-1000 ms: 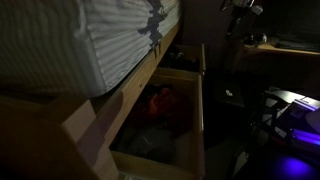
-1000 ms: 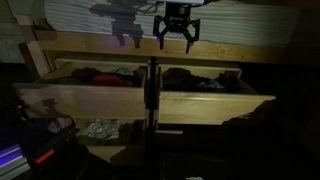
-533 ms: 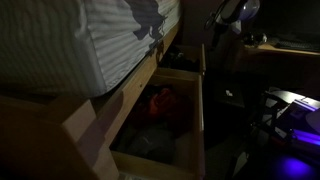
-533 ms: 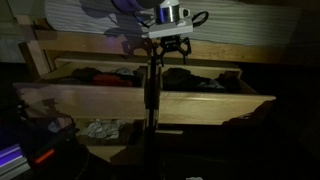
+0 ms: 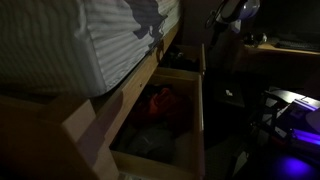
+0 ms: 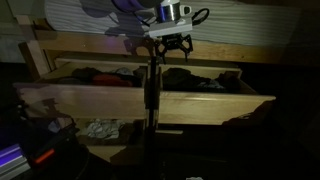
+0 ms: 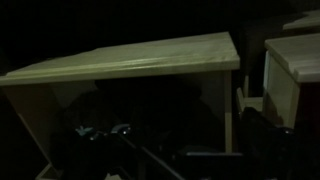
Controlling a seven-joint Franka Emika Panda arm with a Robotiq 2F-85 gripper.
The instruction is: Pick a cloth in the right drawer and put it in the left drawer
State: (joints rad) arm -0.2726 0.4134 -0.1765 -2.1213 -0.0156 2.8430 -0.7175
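Observation:
Two open wooden drawers sit side by side under a bed. In an exterior view, the left drawer (image 6: pixel 60 70) holds dark and reddish cloths (image 6: pixel 100 75), and the right drawer (image 6: pixel 235 72) holds dark cloths (image 6: pixel 195 78). My gripper (image 6: pixel 170 46) hangs just above the gap between them, at the right drawer's inner end, fingers spread and empty. In an exterior view a red cloth (image 5: pixel 160 103) lies in a drawer (image 5: pixel 200 110), and the gripper (image 5: pixel 230 14) is high at the back. The wrist view is very dark: it shows a drawer's wooden panel (image 7: pixel 130 60), and the fingers are barely discernible.
A striped mattress (image 5: pixel 80 40) overhangs the drawers. A dark vertical gap separates the drawer fronts. A lower drawer holds a white cloth (image 6: pixel 100 128). Equipment with a blue light (image 5: pixel 295 135) sits to one side.
Since one second ago the gripper has come down and slightly left, from in front of the mattress to just above the drawers. It has not moved in the last half second.

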